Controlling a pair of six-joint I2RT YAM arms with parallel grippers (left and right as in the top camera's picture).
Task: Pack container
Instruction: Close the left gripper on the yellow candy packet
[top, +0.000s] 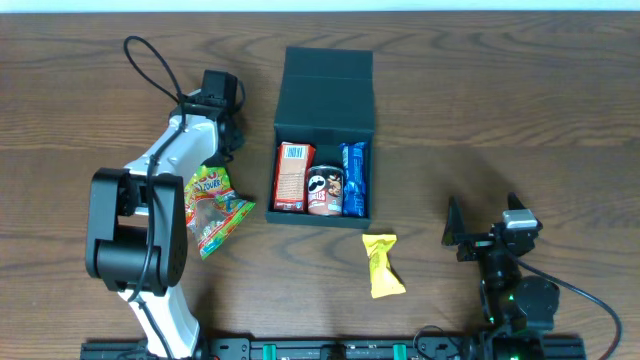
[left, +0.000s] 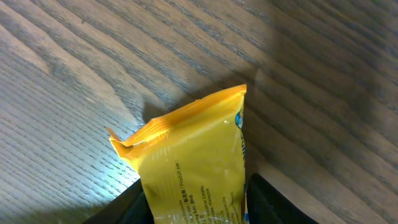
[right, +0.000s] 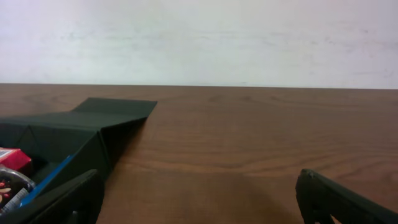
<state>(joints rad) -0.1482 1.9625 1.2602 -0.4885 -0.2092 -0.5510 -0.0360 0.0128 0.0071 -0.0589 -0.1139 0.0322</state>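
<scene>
Left arm at the pick; the left gripper (left: 196, 186) stands part-closed with a small yellow packet between its jaws, one finger (left: 127, 205) against each side edge, which reads as a grip from the wrist view; the packet's sealed far end projects beyond the fingertips over bare table (left: 74, 74). From overhead the gummy bag (top: 215, 215) lies partly under the left forearm, its long axis running near-to-far. The container (top: 325, 75) sits mid-table, to the robot's right of the left gripper and near it, lid flap laid back at the far side. A red carton (top: 293, 177), a Pringles can (top: 325, 190) and a blue packet (top: 355, 180) stand side by side in it and fill most of it. The coming move therefore probably runs rightward and slightly nearer, packet axis kept in line with the packed items. The right gripper (top: 483, 212) rests with jaws spread wide and holds nothing; it is the nearer arm to the other yellow packet (top: 383, 265), which lies between it and the container.
</scene>
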